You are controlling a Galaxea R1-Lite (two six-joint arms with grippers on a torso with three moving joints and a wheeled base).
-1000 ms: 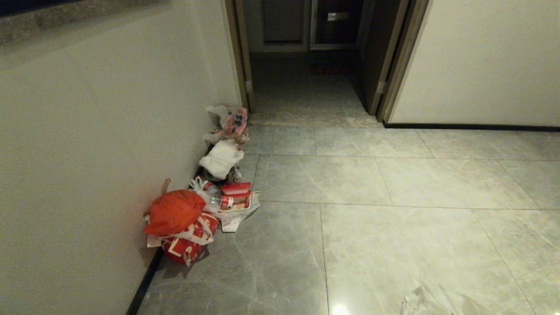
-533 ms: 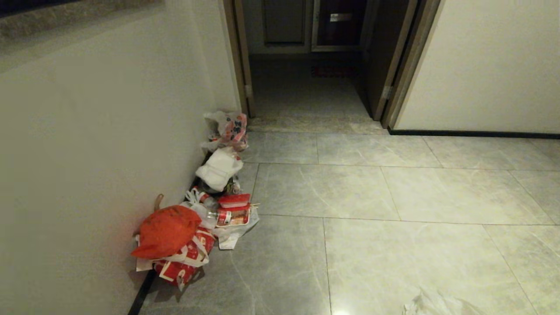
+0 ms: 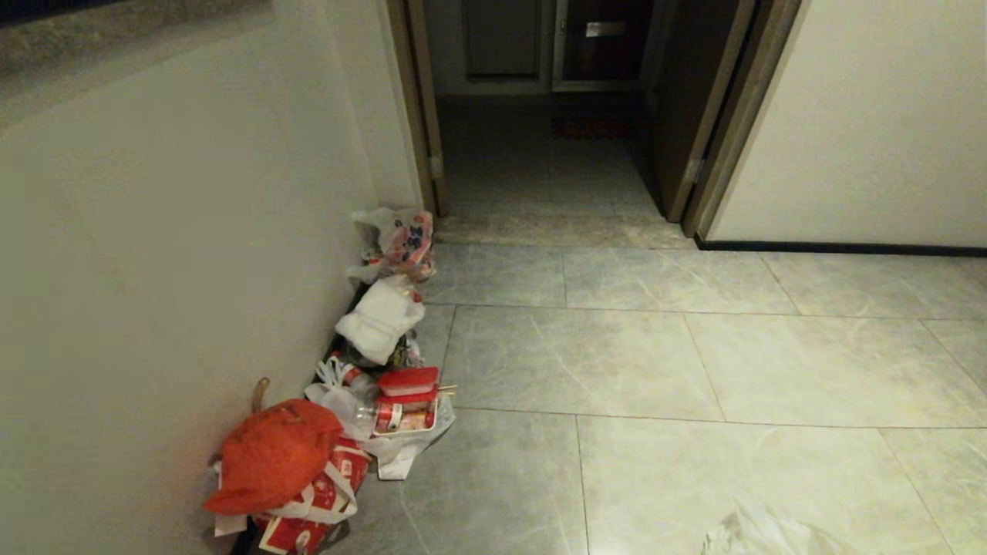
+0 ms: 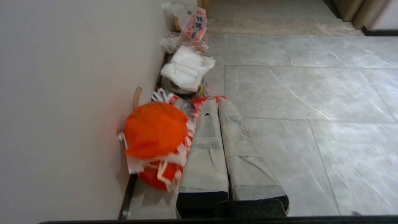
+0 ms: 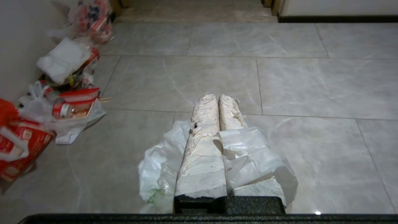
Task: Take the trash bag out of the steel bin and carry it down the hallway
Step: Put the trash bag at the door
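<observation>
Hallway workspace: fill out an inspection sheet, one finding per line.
Surface: grey marbled floor tiles, glossy, with a light glare near the robot.
Job's things: trash bag pinched in the right gripper, hanging over the floor; steel bin nothing seen.
Clutter: row along the left wall: red bag, red food containers, white bundle, patterned bag.
Grippers: right shut on the bag; left gripper shut, empty.
Cables: nothing seen.
Surroundings: open doorway ahead, dark brown frames, cream walls.
</observation>
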